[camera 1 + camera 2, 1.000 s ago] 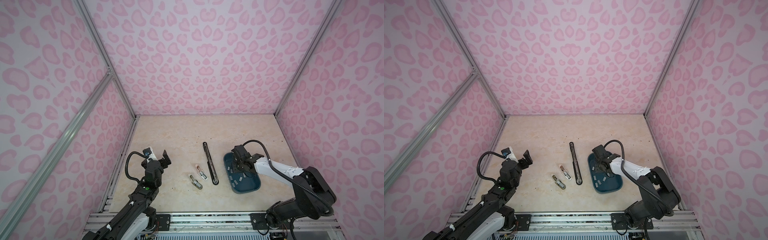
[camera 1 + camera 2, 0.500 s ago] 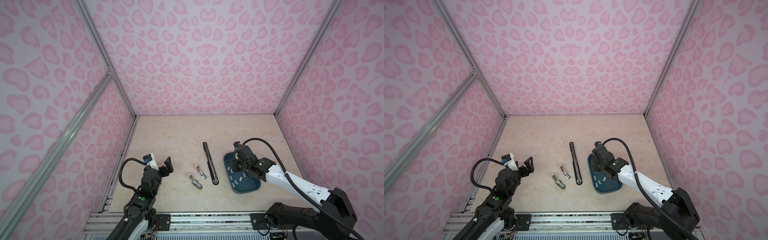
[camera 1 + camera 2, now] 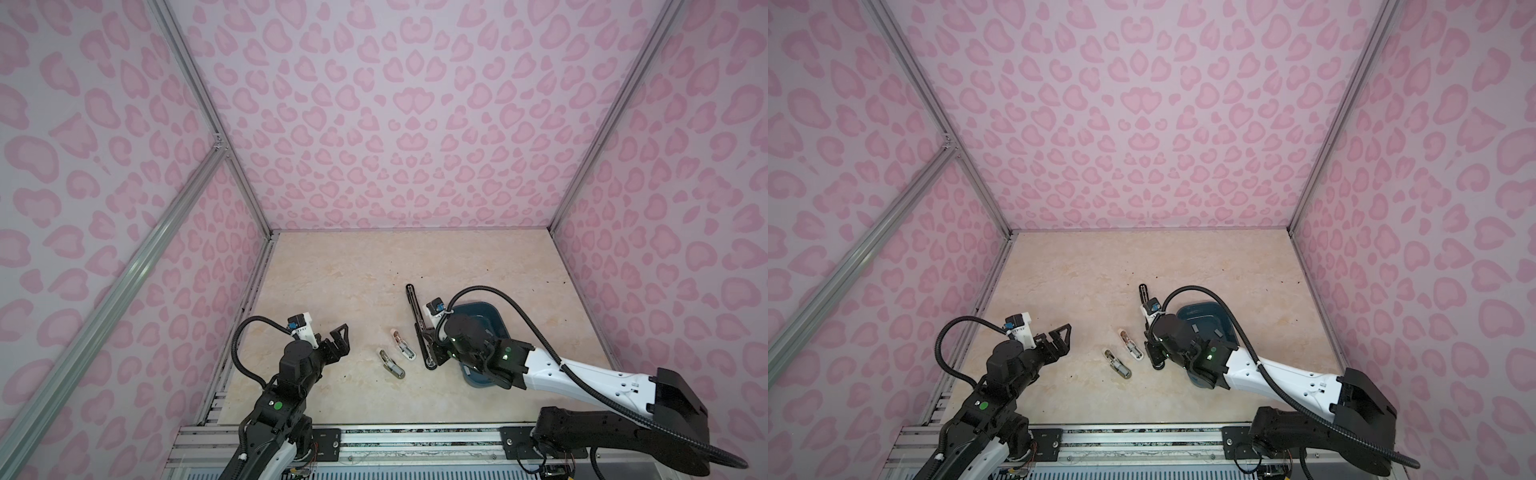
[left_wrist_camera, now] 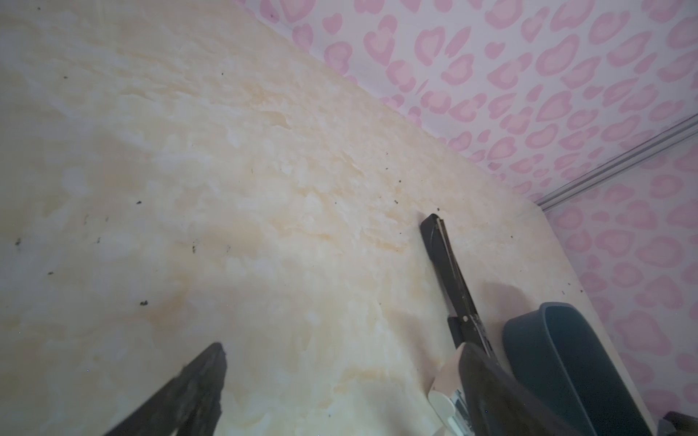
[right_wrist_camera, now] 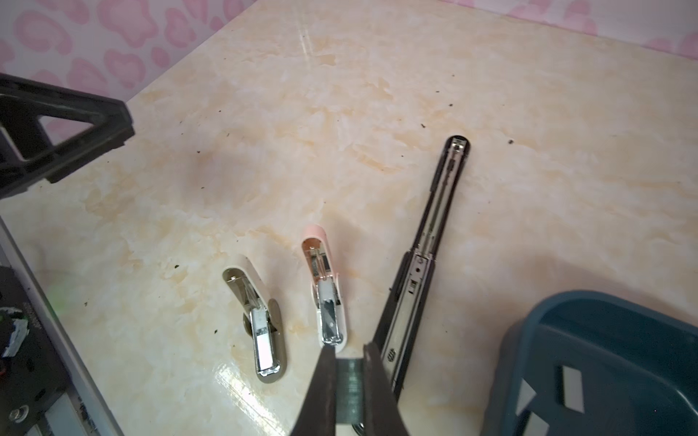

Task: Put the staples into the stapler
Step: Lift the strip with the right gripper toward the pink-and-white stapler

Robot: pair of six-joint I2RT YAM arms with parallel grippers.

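**Staple strip lifted clear of the tray, heading for the open staplers**

Since a second ago the right gripper (image 5: 349, 353) has swung from over the blue tray (image 5: 604, 305) to its nine o'clock side. Its jaws are narrow and pinched on a grey staple strip (image 5: 349, 392). Meanwhile the left gripper (image 4: 343, 351) has settled lower, spread wide and empty. Spare strips (image 5: 572, 389) lie in the tray.

In the top views the held strip hangs beside the near end of the black long-reach stapler (image 3: 419, 328). The pink stapler (image 3: 401, 345) is at its nine o'clock and the grey-green stapler (image 3: 390, 361) at eight. All three lie opened, channels up; I cannot tell which is meant.

To seat the strip well, I'd turn it parallel to the chosen channel, legs down, then lower it until it rests inside. Only then let go.
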